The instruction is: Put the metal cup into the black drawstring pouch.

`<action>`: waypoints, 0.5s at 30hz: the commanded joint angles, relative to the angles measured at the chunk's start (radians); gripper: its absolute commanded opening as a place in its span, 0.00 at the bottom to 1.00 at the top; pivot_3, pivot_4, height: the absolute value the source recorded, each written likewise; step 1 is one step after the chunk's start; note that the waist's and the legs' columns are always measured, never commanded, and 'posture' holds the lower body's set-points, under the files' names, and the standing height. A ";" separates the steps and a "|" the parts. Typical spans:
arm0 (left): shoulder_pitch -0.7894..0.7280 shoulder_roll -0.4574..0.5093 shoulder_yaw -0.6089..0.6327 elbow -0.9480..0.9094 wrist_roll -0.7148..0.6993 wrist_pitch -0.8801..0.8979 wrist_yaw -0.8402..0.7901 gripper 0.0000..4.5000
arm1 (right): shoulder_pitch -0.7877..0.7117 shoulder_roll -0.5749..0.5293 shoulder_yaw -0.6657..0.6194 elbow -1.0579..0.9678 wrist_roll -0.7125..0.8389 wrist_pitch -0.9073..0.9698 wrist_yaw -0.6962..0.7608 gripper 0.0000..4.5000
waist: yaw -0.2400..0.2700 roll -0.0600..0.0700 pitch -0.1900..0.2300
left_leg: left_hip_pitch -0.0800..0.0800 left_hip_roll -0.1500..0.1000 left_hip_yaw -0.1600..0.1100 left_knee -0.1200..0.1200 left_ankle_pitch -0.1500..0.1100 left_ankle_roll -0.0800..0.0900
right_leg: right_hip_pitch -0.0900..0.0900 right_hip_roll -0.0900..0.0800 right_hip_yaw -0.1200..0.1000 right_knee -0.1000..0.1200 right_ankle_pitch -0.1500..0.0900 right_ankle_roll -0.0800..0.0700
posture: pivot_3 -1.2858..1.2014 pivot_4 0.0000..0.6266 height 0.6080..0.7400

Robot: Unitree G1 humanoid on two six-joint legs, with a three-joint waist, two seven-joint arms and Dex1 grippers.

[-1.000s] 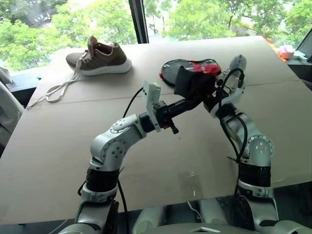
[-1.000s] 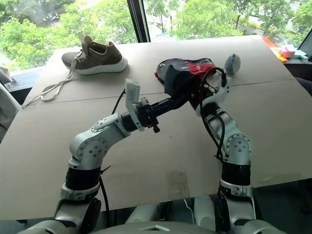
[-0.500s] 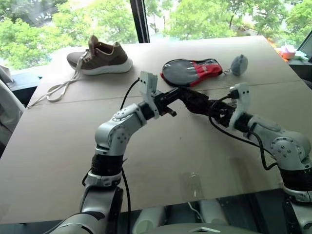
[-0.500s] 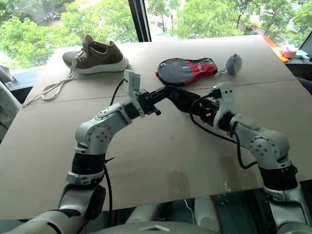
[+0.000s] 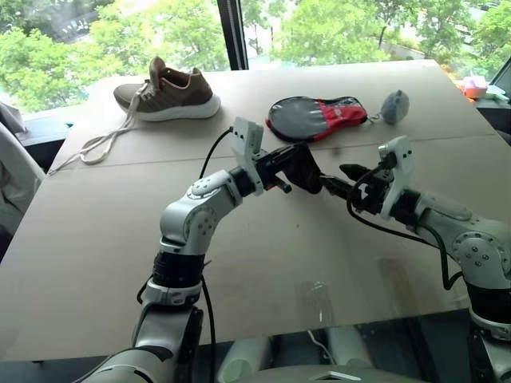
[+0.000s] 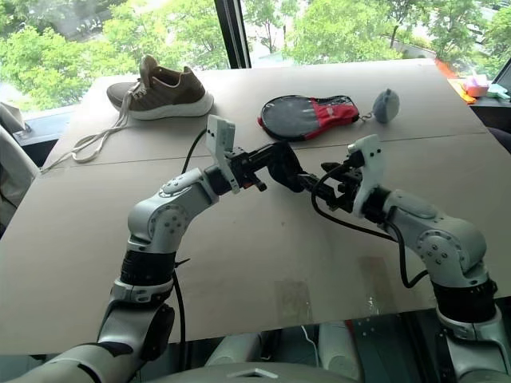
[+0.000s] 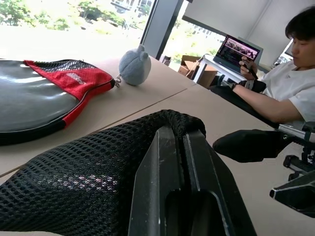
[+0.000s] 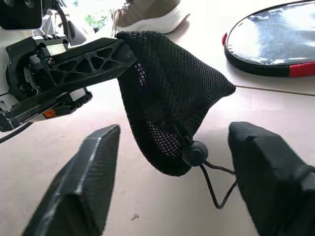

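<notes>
Brown cardboard-covered table [image 5: 96,239] underneath. At 11 o'clock, far edge, a brown shoe [image 5: 169,89]; at 1 o'clock a grey-and-red paddle case [image 5: 315,117]. Mid-table, hanging above the surface, the black drawstring pouch [image 8: 170,91], pinched by the clamped left gripper [image 5: 297,169]. Just at 3 o'clock of it, right gripper [image 8: 174,172] spread wide, holding nothing. Metal cup: cannot tell where.

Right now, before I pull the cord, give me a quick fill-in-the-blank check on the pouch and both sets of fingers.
1. The left gripper is shut on the black drawstring ____.
2. The right gripper has its fingers ____, with the cord hanging between them.
3. The shoe lies at the table's far ____ side.

Missing words: pouch; open; left
</notes>
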 commanded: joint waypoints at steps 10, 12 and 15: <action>-0.009 0.025 0.004 -0.051 0.024 -0.025 -0.023 0.00 | 0.059 -0.216 0.120 -0.080 -0.308 -0.129 0.240 0.84 | 0.013 -0.002 0.001 | -0.001 0.000 0.000 0.001 0.000 0.000 | 0.000 0.000 -0.002 0.000 0.000 0.000 | 0.52 0.24 1.00; -0.008 0.039 -0.003 -0.052 0.039 -0.032 -0.036 0.00 | 0.073 -0.221 0.140 -0.069 -0.357 -0.162 0.265 0.84 | 0.012 -0.002 0.001 | -0.001 0.000 0.000 0.001 0.000 0.000 | 0.000 0.000 -0.002 0.000 0.000 0.000 | 0.52 0.24 1.00; 0.016 0.133 -0.059 -0.069 0.127 -0.097 -0.115 0.00 | 0.094 -0.228 0.176 -0.049 -0.437 -0.212 0.302 0.84 | 0.011 -0.002 0.001 | -0.001 0.000 0.000 0.001 0.000 0.000 | 0.000 0.000 -0.002 0.000 0.000 0.000 | 0.52 0.24 1.00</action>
